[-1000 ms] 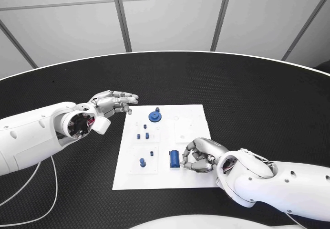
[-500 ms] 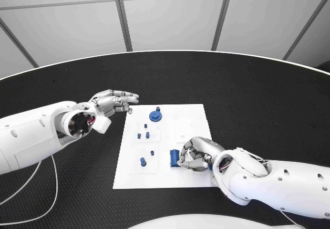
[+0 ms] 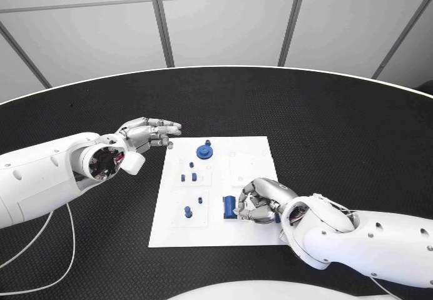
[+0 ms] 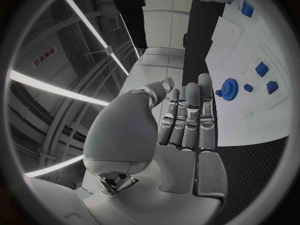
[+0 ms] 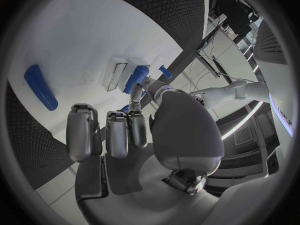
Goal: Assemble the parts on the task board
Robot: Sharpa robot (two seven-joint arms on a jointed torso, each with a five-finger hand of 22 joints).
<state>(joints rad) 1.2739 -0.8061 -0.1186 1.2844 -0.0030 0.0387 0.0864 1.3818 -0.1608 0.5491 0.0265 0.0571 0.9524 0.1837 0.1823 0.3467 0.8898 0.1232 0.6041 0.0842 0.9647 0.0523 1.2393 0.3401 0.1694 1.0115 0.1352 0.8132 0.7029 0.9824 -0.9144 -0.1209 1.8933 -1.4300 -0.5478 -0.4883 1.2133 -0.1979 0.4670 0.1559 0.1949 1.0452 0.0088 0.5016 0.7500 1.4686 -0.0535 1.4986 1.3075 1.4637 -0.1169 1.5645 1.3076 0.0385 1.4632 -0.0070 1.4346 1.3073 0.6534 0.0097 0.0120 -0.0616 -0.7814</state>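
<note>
The white task board (image 3: 257, 150) lies mid-table. On it stand a blue gear (image 3: 204, 152), several small blue pegs (image 3: 188, 177) and a long blue block (image 3: 229, 207). My right hand (image 3: 259, 200) hovers over the board's near right part, fingers curled in, fingertips (image 3: 240, 212) at the block's right edge. In the right wrist view a blue part (image 5: 136, 79) shows just past that hand's (image 5: 119, 130) thumb; whether it is pinched is hidden. A long blue block (image 5: 40, 87) lies beside it. My left hand (image 3: 149, 133) hovers off the board's far left corner, fingers straight, holding nothing. The left hand (image 4: 187, 117) faces the gear (image 4: 229, 88).
The black round table (image 3: 343, 125) surrounds the board, with its pale rim at the back. A thin white cable (image 3: 54, 250) trails under my left arm at the near left.
My right hand has crept a little left, its curled fingertips still near the long blue block's edge. My left hand has barely moved.
</note>
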